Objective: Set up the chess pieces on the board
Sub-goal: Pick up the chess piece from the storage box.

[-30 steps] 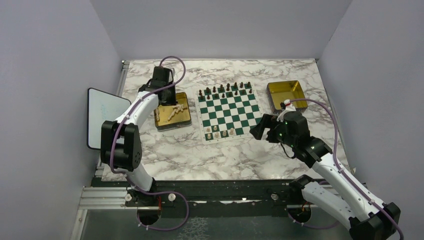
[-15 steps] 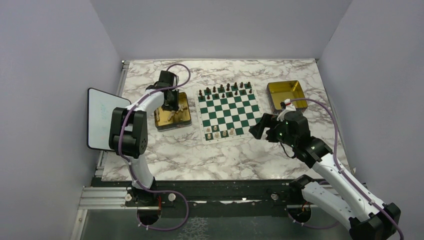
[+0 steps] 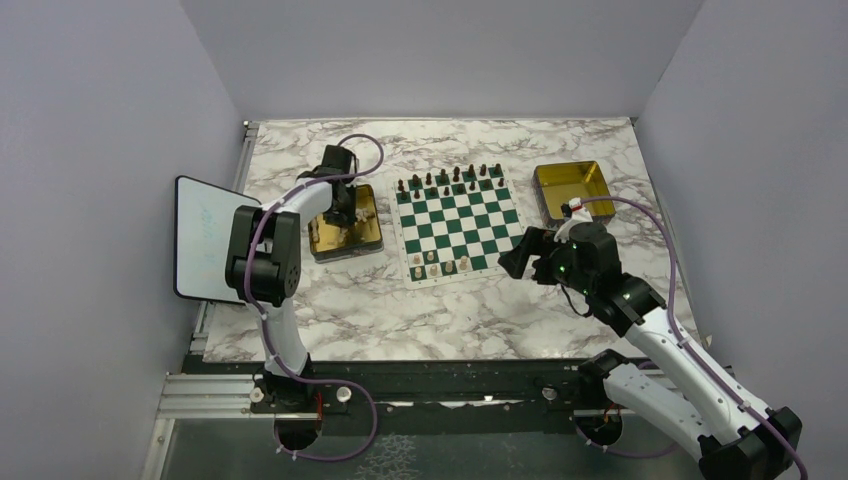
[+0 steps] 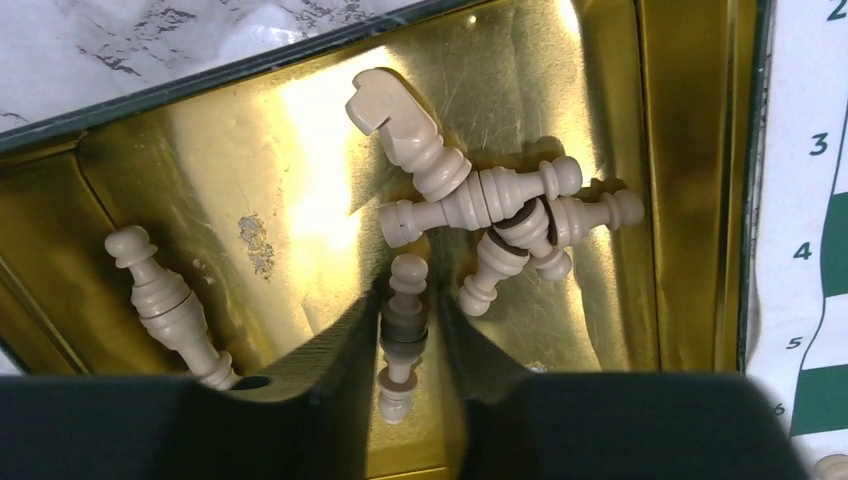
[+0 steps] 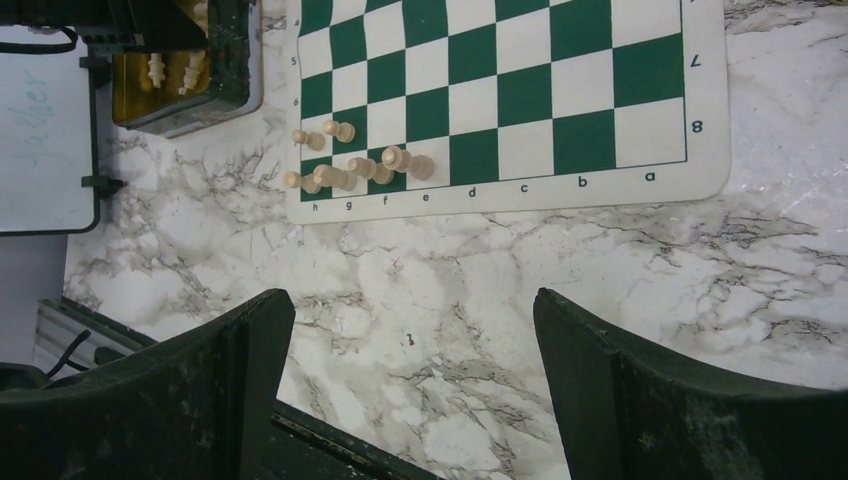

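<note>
since the left gripper [image 4: 405, 295] dropped into the gold tray [image 4: 690, 150], its jaws flank a cream pawn [image 4: 403, 340] for pickup, grip unclear; right gripper [image 5: 407, 300] gapes.

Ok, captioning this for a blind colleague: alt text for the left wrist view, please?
Two dark fingers of the left claw flank a small cream wooden pawn in a shiny gold metal tray; whether they pinch it is unclear. Beyond lies a jumble of cream chess pieces, including a knight, and the edge of the green and white board shows at right.
</note>
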Robot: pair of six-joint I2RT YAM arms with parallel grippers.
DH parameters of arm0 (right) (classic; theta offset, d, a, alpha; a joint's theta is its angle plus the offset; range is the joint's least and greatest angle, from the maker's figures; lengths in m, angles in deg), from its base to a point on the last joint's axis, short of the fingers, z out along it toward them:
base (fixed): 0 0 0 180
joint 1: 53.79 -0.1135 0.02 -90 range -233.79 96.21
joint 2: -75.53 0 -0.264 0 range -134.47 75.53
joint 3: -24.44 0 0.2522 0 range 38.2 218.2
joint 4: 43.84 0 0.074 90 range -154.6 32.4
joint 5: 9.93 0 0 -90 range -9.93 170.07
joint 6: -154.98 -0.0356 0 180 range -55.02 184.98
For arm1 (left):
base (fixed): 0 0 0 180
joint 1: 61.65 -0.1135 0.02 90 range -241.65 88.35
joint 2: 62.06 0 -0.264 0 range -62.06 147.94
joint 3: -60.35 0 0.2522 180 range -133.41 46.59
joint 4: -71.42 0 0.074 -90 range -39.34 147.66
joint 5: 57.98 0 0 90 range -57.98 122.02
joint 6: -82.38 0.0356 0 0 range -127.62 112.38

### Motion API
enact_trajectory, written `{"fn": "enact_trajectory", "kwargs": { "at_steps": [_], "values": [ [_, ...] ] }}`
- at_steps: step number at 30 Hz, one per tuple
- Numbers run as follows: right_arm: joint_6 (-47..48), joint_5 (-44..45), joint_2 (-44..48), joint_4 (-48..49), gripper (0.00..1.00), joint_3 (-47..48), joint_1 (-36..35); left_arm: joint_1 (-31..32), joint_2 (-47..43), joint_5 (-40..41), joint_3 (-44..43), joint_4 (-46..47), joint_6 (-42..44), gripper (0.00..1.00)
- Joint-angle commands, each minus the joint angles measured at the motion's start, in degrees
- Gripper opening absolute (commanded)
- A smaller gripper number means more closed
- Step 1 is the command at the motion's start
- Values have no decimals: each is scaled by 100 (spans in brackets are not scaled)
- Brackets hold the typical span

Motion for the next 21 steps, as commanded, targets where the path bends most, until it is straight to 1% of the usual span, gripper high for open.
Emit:
{"fn": "enact_trajectory", "kwargs": {
  "at_steps": [1,3,9,14,17,21],
  "values": [
    [78,66,64,-23,95,120,39,-13,130,-94,-118,11,90,20],
    [81,74,63,-33,95,129,41,-13,61,-80,-129,12,69,16],
    [67,-33,52,-3,95,112,37,-13,-396,-218,-182,8,-23,11],
    [57,-16,15,-26,95,142,39,-9,-925,-320,-154,14,-74,10],
    [22,-61,-50,47,95,174,43,0,-1254,-578,-140,23,-147,10],
    [-102,-371,-235,263,94,158,34,21,-1728,-999,-16,137,-306,10]
  ]
}}
